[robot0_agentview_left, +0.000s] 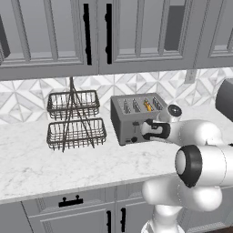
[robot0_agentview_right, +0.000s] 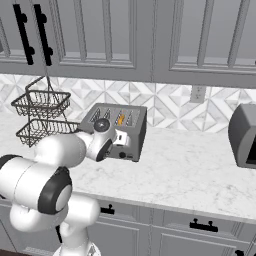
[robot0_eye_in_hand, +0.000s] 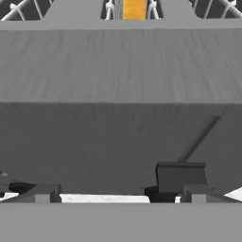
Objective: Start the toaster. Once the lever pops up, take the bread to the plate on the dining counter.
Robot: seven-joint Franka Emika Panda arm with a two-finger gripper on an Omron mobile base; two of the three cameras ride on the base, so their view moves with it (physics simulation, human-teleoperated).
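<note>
The grey toaster (robot0_agentview_left: 132, 119) (robot0_agentview_right: 118, 123) stands on the wall counter against the tiled backsplash. The bread (robot0_agentview_left: 147, 105) (robot0_agentview_right: 120, 119) (robot0_eye_in_hand: 134, 8) sits down in one of its top slots, with its golden edge showing. My gripper (robot0_agentview_left: 142, 131) (robot0_agentview_right: 124, 141) (robot0_eye_in_hand: 120, 194) is open and close up against the toaster's front face, low down. In the hand view a dark lever (robot0_eye_in_hand: 181, 176) sits just above my right fingertip (robot0_eye_in_hand: 198, 193), at the lower end of its slot. The plate and the dining counter are out of view.
A wire two-tier basket rack (robot0_agentview_left: 75, 120) (robot0_agentview_right: 42, 117) stands left of the toaster. A dark rounded appliance (robot0_agentview_left: 225, 98) (robot0_agentview_right: 242, 135) sits at the right end of the marble counter (robot0_agentview_left: 54, 164). Grey wall cabinets (robot0_agentview_left: 113, 32) hang overhead.
</note>
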